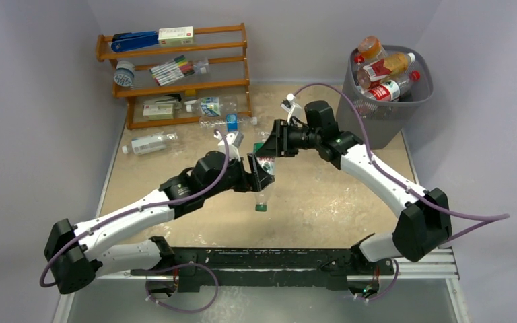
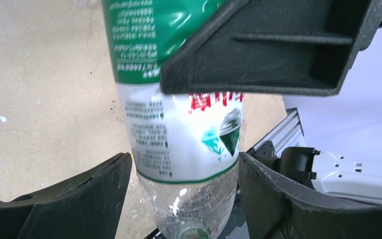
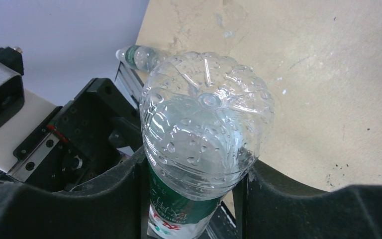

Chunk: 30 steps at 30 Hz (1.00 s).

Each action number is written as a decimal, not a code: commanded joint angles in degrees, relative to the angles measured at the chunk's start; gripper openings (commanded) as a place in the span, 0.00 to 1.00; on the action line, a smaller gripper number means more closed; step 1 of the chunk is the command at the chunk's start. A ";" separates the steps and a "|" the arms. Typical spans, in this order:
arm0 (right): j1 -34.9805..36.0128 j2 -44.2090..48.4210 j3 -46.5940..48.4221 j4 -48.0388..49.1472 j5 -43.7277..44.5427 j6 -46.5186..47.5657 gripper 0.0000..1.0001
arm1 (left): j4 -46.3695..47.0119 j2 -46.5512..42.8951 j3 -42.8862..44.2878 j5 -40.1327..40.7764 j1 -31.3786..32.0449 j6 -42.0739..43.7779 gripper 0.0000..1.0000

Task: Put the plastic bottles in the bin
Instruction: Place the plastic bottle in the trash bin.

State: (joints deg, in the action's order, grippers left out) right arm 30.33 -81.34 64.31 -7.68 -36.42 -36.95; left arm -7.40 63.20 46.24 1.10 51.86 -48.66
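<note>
The green-labelled bottle [image 1: 262, 196] hangs in the air over the middle of the desk [image 1: 336, 202]. Its green cap [image 1: 261, 208] points toward the arms' bases and its base end toward the far side. It is clear plastic, with droplets on the wall near the base [image 3: 206, 129].

The right jaws are clenched on it just behind the base. In the right wrist view one finger [image 3: 288, 199] presses against each side of the bottle.

The left jaws sit further along, around the lower edge of the white-and-green label [image 2: 179, 144] and nearer the cap. Their fingers [image 2: 79, 199] stand right at the bottle's sides, but I cannot tell whether they are pressing or have let go. The right arm [image 1: 370, 168] reaches in from the right and the left arm [image 1: 141, 208] from the left, so the two meet at the bottle.

The bin [image 1: 377, 118] stands at the far right corner of the desk, well apart from the held bottle. Several bottles are piled in it up to the rim, among them an orange-filled bottle [image 1: 370, 48] and a red-labelled bottle [image 1: 389, 89].

A clear bottle [image 1: 149, 142] lies on its side at the left of the desk, and another loose bottle [image 1: 209, 106] lies at the foot of the wooden rack [image 1: 246, 60]. The rack's shelves hold markers [image 1: 171, 69] and a blue stapler [image 1: 134, 42].
</note>
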 commanded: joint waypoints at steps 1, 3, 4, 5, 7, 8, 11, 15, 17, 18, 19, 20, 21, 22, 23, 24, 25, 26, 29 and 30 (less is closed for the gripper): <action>-1.66 2.06 10.50 -5.36 3.57 3.39 0.43 | -2.29 -6.08 3.65 4.98 0.08 1.81 0.77; -3.79 1.04 14.11 -8.03 3.76 4.96 0.43 | -4.64 -7.28 4.71 5.74 0.09 1.91 0.78; -5.03 0.67 15.75 -9.24 3.73 5.67 0.42 | -5.59 -7.85 5.23 6.09 0.07 2.03 0.79; -6.55 0.44 17.69 -10.42 3.74 6.21 0.42 | -6.63 -8.42 5.84 6.48 0.09 2.08 0.79; -10.02 0.09 21.54 -12.49 3.42 7.44 0.42 | -8.44 -9.95 6.36 7.62 0.08 2.07 0.80; -12.07 -0.02 23.83 -13.63 3.16 8.16 0.42 | -9.07 -10.73 6.40 8.09 0.04 2.05 0.80; -18.06 -0.71 31.40 -17.38 2.74 9.79 0.41 | -10.58 -12.88 5.92 8.94 0.09 2.15 0.81; -26.14 -2.04 41.37 -20.51 3.07 10.46 0.41 | -12.03 -14.59 4.67 9.75 0.06 2.35 0.82; -28.81 -2.98 47.03 -21.77 4.92 10.66 0.41 | -12.27 -15.01 4.12 9.79 0.07 2.25 0.82; -29.68 -3.39 49.33 -22.29 6.58 10.79 0.41 | -12.36 -15.17 3.94 9.89 0.03 2.22 0.82; -30.37 -3.75 51.28 -22.56 8.48 10.92 0.41 | -12.58 -15.39 3.76 10.03 0.05 2.18 0.82; -31.19 -3.96 52.77 -22.59 9.95 10.96 0.42 | -12.80 -15.64 3.65 10.21 0.07 2.24 0.82; -31.90 -4.12 54.09 -22.70 11.98 10.86 0.42 | -13.00 -15.79 3.59 10.23 0.03 2.24 0.82; -32.51 -4.24 55.09 -22.82 14.40 10.87 0.42 | -13.26 -15.98 3.55 10.31 0.04 2.39 0.82; -33.10 -4.26 56.02 -22.85 16.41 10.86 0.42 | -13.51 -16.19 3.46 10.35 0.05 2.52 0.82; -33.66 -4.20 56.59 -22.72 18.29 10.77 0.43 | -13.70 -16.54 3.38 10.47 0.06 2.72 0.83; -34.27 -4.10 56.96 -22.41 20.22 10.76 0.43 | -14.03 -16.77 3.41 10.60 0.00 2.93 0.83; -35.03 -3.95 57.30 -22.26 21.98 10.92 0.43 | -14.31 -17.11 3.42 10.75 0.05 3.14 0.83; -37.33 -3.23 57.31 -21.46 27.63 11.11 0.44 | -15.29 -17.84 3.39 11.23 0.00 3.70 0.83; -38.15 -2.95 57.06 -20.97 29.91 11.18 0.44 | -15.54 -17.93 3.39 11.27 0.02 3.84 0.83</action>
State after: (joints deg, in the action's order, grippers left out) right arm -5.04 -85.80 120.07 -29.91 -17.34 -26.79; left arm -22.63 46.87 49.76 11.03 51.88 -46.74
